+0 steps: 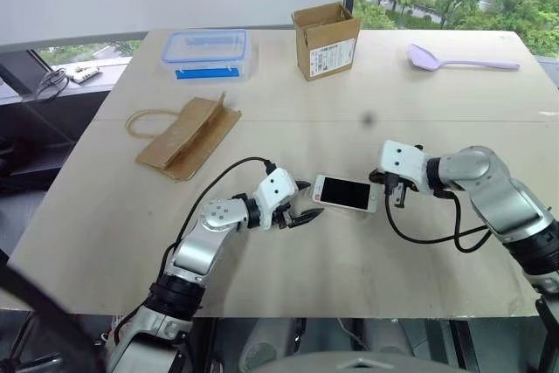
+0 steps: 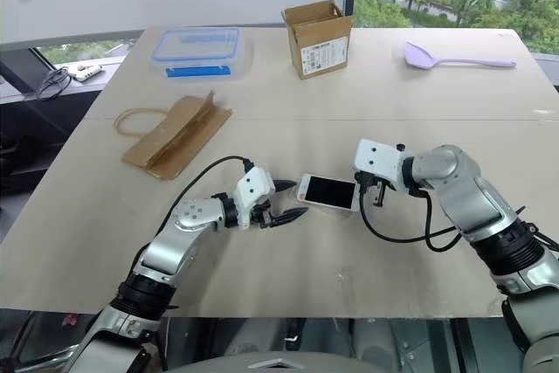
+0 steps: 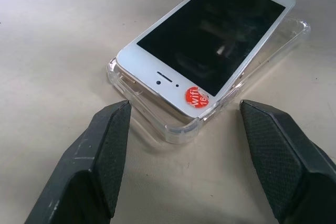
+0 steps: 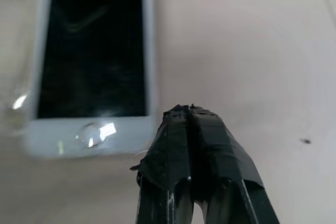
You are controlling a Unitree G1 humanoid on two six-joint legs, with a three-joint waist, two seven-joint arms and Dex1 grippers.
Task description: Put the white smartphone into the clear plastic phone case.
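Table (image 1: pixel 262 242), paper bag (image 1: pixel 185 137), cardboard box (image 1: pixel 326 39), purple spoon (image 1: pixel 458 59)

You had the phone (image 2: pixel 327 192) lying screen-up on the bench (image 2: pixel 288 120) between both hands: the left hand (image 2: pixel 284 201) gaped just beside one end, the right hand (image 2: pixel 374 195) sat pinched together at the other.

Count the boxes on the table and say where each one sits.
2. A clear food box with a blue-rimmed lid sits at the far left of the table; an open cardboard box stands just right of it. None seems hidden.
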